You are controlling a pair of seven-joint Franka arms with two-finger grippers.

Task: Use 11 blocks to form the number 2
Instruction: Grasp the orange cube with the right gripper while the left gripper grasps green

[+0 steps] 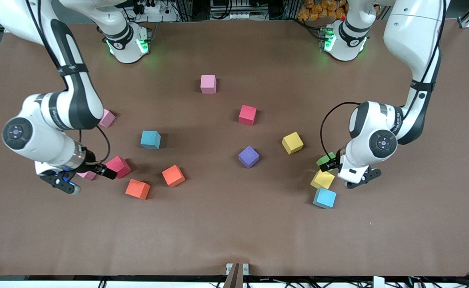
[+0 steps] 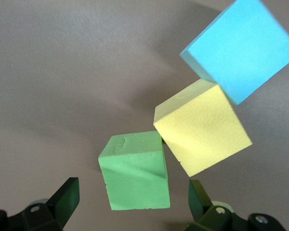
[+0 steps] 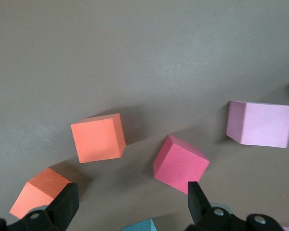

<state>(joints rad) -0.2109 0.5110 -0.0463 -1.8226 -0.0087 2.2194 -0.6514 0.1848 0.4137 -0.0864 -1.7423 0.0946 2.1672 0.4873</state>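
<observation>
Several foam blocks lie loose on the brown table [image 1: 234, 232], and no number 2 shows. My left gripper [image 1: 360, 179] hangs open over a green block [image 1: 325, 160] [image 2: 135, 173], which sits between its fingers [image 2: 67, 195] in the left wrist view. A yellow block [image 1: 322, 179] [image 2: 202, 132] and a light blue block [image 1: 325, 198] [image 2: 241, 48] lie beside the green one. My right gripper [image 1: 63, 183] [image 3: 132, 207] is open over bare table beside a pink block [image 1: 86, 175]. Close by are a red block [image 1: 118, 166] [image 3: 179, 164] and two orange blocks [image 1: 173, 175] [image 1: 137, 189].
Around the middle lie a purple block [image 1: 249, 156], a yellow block [image 1: 292, 143], a red block [image 1: 247, 115], a teal block [image 1: 150, 140] and a pink block [image 1: 208, 84]. Another pink block [image 1: 107, 118] is half hidden by the right arm. A wide strip of bare table runs along the edge nearest the front camera.
</observation>
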